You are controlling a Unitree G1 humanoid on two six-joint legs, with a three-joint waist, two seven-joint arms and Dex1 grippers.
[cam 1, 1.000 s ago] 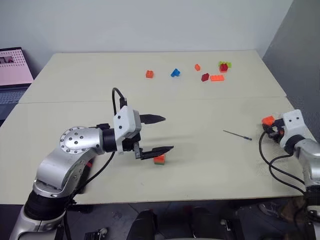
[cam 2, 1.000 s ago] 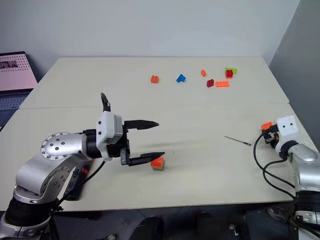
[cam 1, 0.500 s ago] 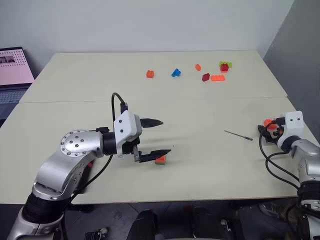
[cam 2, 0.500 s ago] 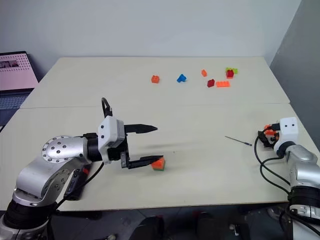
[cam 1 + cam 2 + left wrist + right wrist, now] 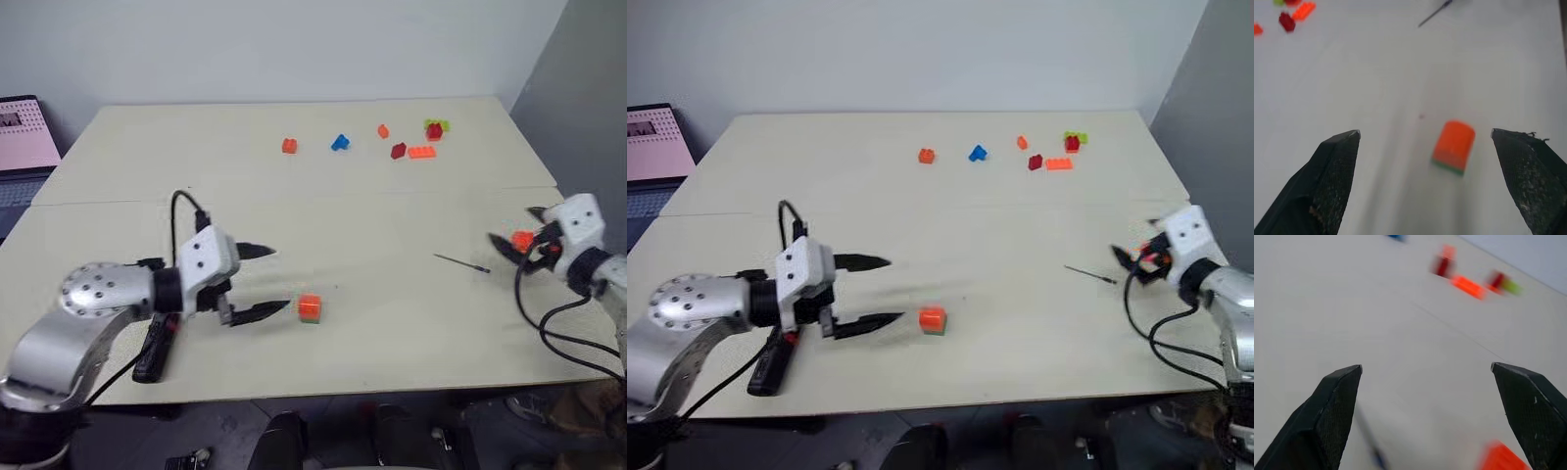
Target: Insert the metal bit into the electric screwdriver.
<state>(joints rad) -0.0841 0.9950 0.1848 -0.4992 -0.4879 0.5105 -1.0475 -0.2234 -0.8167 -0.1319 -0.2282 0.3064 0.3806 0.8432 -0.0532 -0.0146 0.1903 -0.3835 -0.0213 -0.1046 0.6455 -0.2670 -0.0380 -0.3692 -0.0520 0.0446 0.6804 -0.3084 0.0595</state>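
While both arms hang over the beige table (image 5: 411, 333), the left gripper (image 5: 266, 280) stands with its fingers spread wide and holds nothing; just to its right an orange block with a green base (image 5: 310, 307) lies on the table, apart from the fingertips. The left wrist view frames this same block between the two black fingers (image 5: 1334, 181). On the near left, under the left arm, the electric screwdriver (image 5: 154, 349), a slim black tool with a red band, lies on the tabletop close to the near edge. The metal bit (image 5: 461, 261), a thin dark rod, lies flat on the right half of the table, well apart from the screwdriver. The right gripper (image 5: 513, 231) hovers just to the right of the bit, its fingers also wide and empty, with an orange piece (image 5: 523, 239) showing beside it. A scatter of small coloured bricks (image 5: 409, 143) lies at the far side of the table. At the far left edge stands a laptop (image 5: 24, 137) with a pink screen.
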